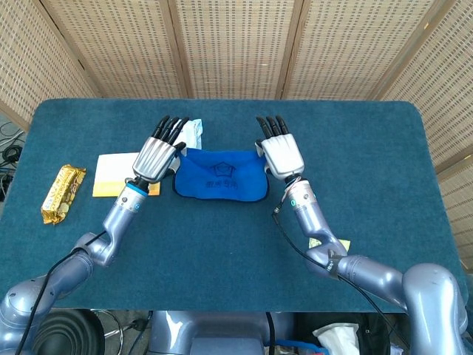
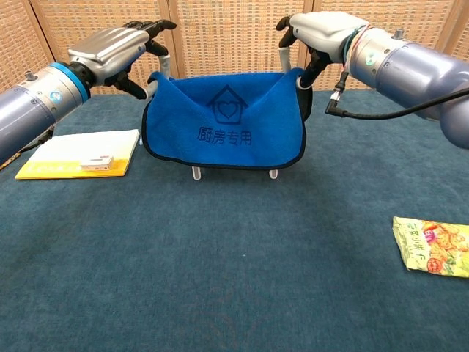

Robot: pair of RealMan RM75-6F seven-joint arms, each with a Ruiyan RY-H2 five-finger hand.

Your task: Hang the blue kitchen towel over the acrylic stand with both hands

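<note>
The blue kitchen towel [image 2: 223, 125] hangs spread over the acrylic stand, and only the stand's clear feet [image 2: 195, 173] show below its hem. My left hand [image 2: 121, 48] pinches the towel's upper left corner, which stands up in a peak. My right hand [image 2: 322, 33] pinches the upper right corner in the same way. From the head view the towel [image 1: 220, 176] lies stretched between the left hand [image 1: 157, 154] and the right hand [image 1: 281, 151]. The stand's top bar is hidden under the cloth.
A yellow and white booklet [image 2: 77, 154] lies left of the stand. A gold snack bar [image 1: 63, 194] sits further left. A pale packet [image 1: 194, 133] lies behind the towel. A snack bag [image 2: 432, 246] rests at the front right of the blue table [image 1: 369, 170].
</note>
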